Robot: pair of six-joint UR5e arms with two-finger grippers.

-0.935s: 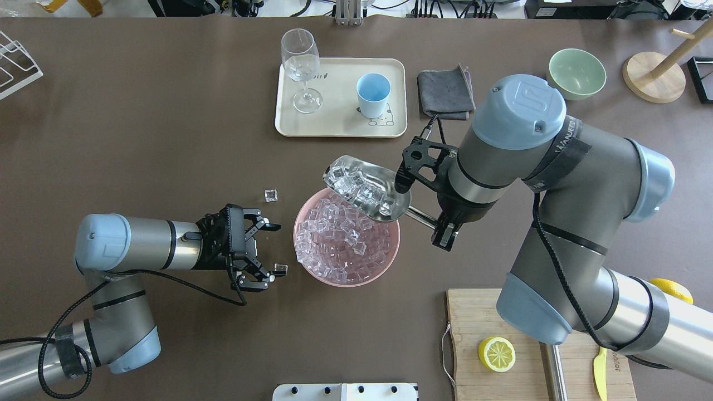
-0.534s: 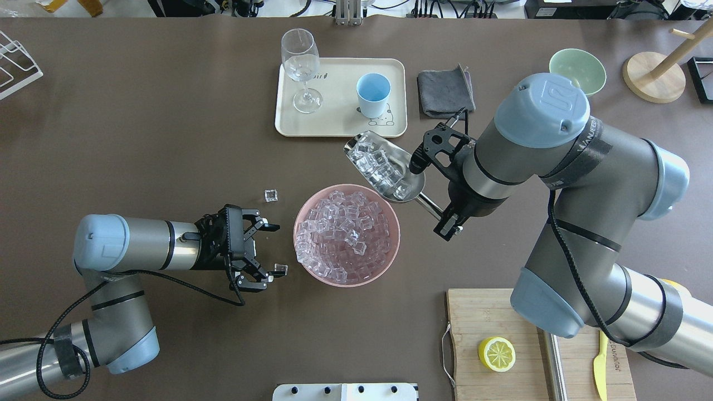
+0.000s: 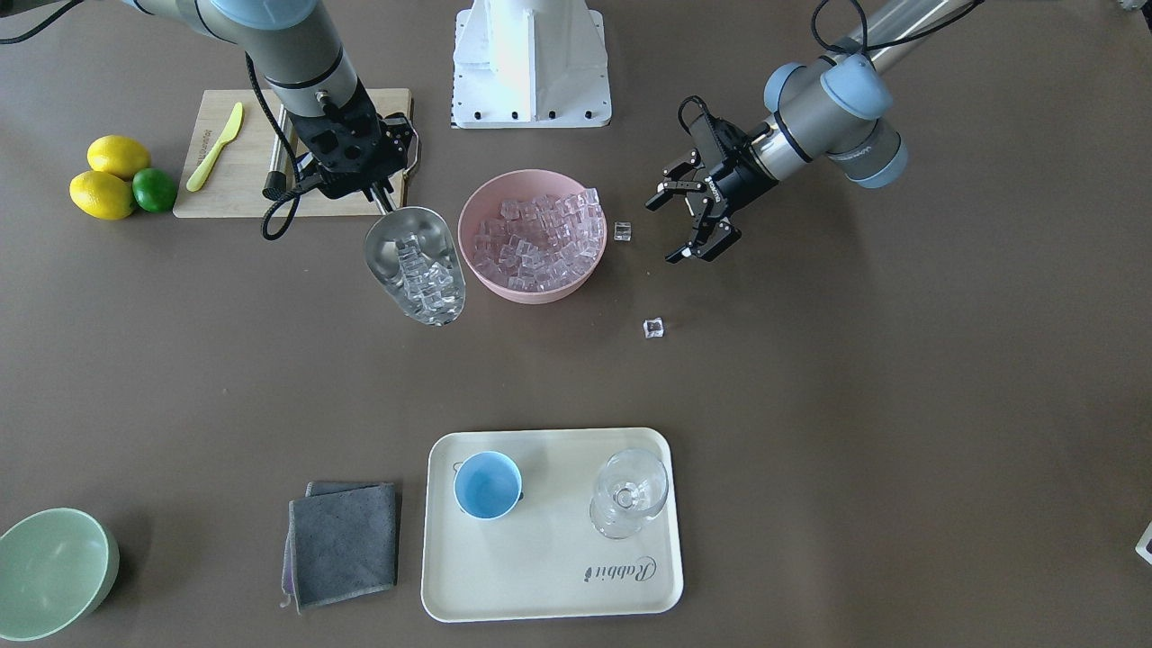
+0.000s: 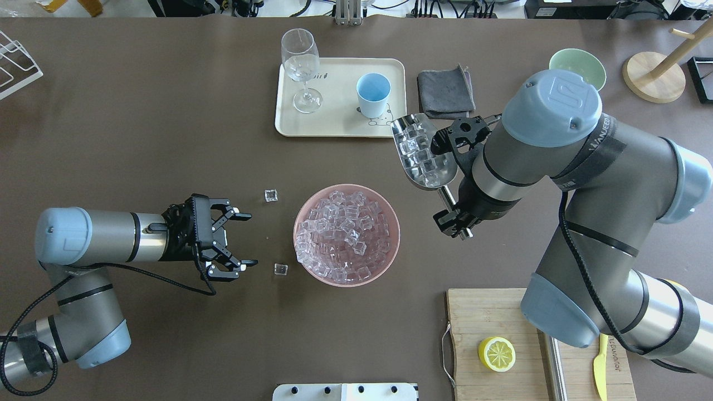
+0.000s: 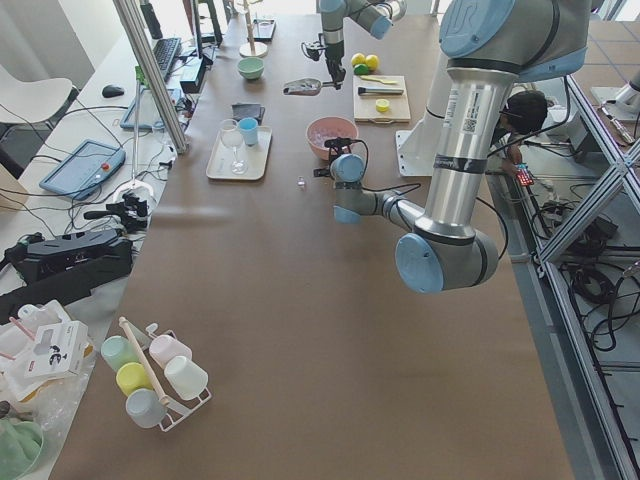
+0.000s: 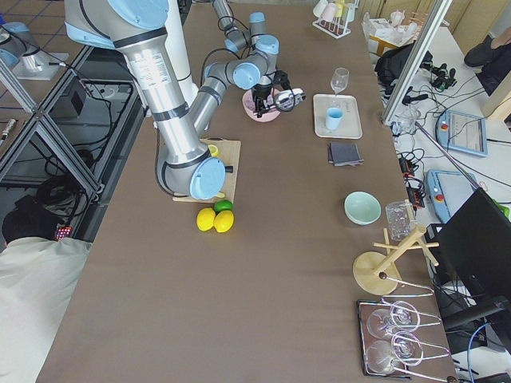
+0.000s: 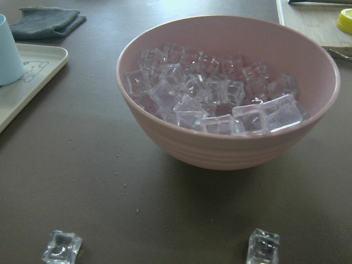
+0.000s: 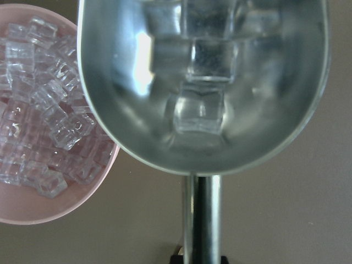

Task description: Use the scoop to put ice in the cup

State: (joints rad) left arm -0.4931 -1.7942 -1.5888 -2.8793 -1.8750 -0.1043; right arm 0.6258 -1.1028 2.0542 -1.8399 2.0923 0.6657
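Steel scoop gripped by right pincer; left pincer spread wide

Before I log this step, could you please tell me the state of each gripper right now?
Left gripper: open, holding nothing.
Right gripper: closed on the thin handle of the shiny stainless-steel scoop, which carries clear ice cubes.

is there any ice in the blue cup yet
No, the cup shows only a bare blue inside, while the ice being carried lies in the scoop.
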